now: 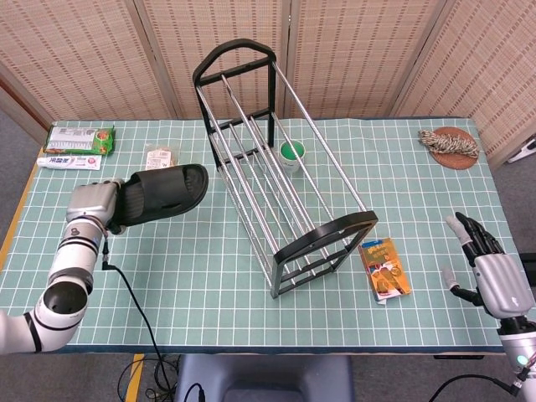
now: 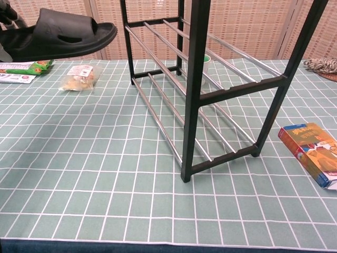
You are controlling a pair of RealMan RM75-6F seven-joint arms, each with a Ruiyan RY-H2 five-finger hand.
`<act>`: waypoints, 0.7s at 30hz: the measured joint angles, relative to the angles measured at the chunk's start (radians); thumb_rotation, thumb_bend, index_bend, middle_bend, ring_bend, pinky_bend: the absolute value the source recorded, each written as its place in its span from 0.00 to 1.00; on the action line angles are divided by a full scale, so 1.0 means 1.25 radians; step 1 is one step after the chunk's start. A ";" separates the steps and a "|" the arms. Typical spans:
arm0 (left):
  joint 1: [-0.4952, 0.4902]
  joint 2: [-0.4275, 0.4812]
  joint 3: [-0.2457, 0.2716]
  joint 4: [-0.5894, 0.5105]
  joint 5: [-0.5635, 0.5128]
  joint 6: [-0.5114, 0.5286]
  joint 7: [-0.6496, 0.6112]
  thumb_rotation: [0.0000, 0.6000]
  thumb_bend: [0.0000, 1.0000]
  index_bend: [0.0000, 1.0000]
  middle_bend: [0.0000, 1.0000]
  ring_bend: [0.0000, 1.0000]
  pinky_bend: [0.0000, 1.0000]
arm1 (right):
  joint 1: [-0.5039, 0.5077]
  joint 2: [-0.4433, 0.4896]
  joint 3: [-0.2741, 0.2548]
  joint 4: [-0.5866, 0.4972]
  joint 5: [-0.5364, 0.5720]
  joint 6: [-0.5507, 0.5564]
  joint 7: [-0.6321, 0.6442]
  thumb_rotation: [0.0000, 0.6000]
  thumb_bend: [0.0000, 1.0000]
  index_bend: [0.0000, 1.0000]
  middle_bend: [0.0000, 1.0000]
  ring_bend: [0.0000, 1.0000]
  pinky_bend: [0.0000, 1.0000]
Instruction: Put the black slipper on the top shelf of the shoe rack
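Bright even indoor light, soft faint shadows, sharp focus.

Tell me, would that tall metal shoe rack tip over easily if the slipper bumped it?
Possibly. The shoe rack is an open frame of thin rods, so it is probably light and might slide or wobble if nudged. It stands tall on a narrow base, which favours tipping sideways. The black slipper in the left hand looks soft, so a bump would likely be gentle.

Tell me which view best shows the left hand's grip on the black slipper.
Head view. It shows the left hand holding the black rubber slipper by its heel end, with the whole slipper and the arm visible. Chest view crops the hand at the frame's left edge; mainly the slipper shows there, raised off the table.
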 measured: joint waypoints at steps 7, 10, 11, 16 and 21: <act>-0.038 -0.028 0.004 0.026 -0.015 -0.012 0.017 1.00 0.27 0.30 0.37 0.24 0.21 | 0.001 0.002 0.001 0.001 0.004 -0.003 0.006 1.00 0.44 0.00 0.00 0.00 0.12; -0.056 -0.044 0.005 0.038 -0.022 -0.016 0.027 1.00 0.27 0.30 0.37 0.24 0.21 | 0.000 0.004 0.002 0.001 0.005 -0.002 0.009 1.00 0.44 0.00 0.00 0.00 0.12; -0.064 -0.049 0.005 0.043 -0.025 -0.018 0.031 1.00 0.27 0.30 0.37 0.24 0.21 | -0.001 0.004 0.002 0.001 0.005 -0.001 0.010 1.00 0.44 0.00 0.00 0.00 0.11; -0.094 -0.068 0.004 0.059 -0.039 -0.019 0.048 1.00 0.27 0.30 0.37 0.24 0.21 | -0.002 0.006 0.002 0.001 0.004 0.001 0.014 1.00 0.44 0.00 0.00 0.00 0.11; -0.124 -0.080 0.003 0.066 -0.062 -0.008 0.070 1.00 0.27 0.30 0.37 0.24 0.21 | 0.001 0.006 0.002 0.004 0.006 -0.008 0.017 1.00 0.44 0.00 0.00 0.00 0.12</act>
